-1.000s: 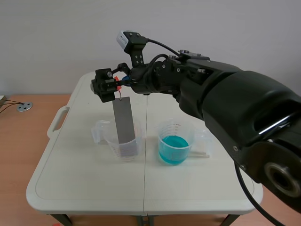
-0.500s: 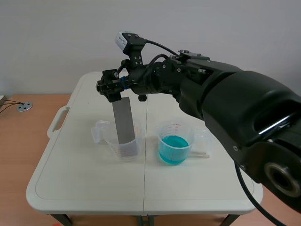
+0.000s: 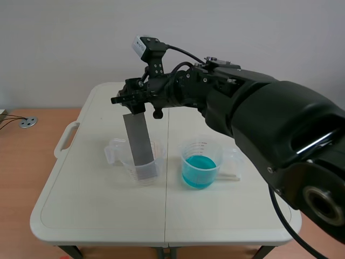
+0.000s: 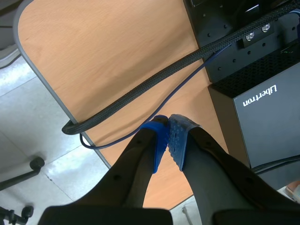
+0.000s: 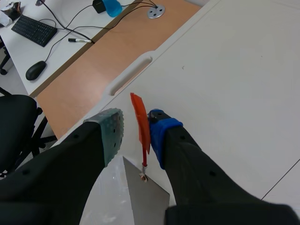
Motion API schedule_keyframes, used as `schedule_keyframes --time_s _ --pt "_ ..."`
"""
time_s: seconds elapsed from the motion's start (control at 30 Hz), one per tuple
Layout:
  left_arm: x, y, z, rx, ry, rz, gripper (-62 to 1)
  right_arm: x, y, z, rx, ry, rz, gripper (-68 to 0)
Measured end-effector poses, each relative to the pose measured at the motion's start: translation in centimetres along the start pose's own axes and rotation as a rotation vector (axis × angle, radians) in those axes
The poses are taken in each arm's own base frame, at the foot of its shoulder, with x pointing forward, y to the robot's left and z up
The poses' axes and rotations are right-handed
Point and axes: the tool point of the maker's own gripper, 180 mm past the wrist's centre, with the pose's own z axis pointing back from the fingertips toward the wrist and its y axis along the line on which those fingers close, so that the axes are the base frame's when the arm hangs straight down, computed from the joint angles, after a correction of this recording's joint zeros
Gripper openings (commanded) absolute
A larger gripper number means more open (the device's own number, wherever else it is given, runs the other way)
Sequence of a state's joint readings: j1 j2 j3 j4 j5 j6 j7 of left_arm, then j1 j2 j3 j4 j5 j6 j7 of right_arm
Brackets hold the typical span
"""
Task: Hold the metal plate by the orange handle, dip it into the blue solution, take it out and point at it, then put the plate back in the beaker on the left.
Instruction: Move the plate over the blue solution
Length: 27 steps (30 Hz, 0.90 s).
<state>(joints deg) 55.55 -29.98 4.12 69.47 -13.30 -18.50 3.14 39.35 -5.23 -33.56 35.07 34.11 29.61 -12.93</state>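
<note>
Straddling the orange handle, the right gripper is spread, not clamped; the handle sits to one side of the gap. Metal plate stands tilted, foot inside the left beaker, mid-tabletop. Left gripper is clenched on nothing, off over a wooden desk.

Risks:
- Closing off-centre may pinch only the handle's edge, so the plate slips and drops.
- The plate hangs from a small link, so on lifting it may swing, tip its light beaker, or strike the right beaker and spill the blue solution.

Overview, wrist close-ups; metal plate shared
</note>
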Motion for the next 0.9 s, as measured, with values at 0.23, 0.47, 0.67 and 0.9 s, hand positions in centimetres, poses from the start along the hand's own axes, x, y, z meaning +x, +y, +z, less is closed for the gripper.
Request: schedule_keyframes --time_s 0.23,0.47,0.67,0.9 --pt "0.0 0.0 0.0 0.000 0.000 0.000 -58.5 0.0 0.0 0.0 0.000 0.000 0.000 -66.4" --pt "0.0 0.0 0.0 0.000 0.000 0.000 -58.5 0.0 0.1 0.0 0.007 0.000 0.002 -66.4" --pt "0.0 0.0 0.0 0.000 0.000 0.000 -58.5 0.2 2.0 0.1 0.111 -0.013 0.028 -66.4" --pt "0.0 0.0 0.0 0.000 0.000 0.000 -58.5 0.0 3.5 0.4 0.183 -0.055 0.023 -66.4"
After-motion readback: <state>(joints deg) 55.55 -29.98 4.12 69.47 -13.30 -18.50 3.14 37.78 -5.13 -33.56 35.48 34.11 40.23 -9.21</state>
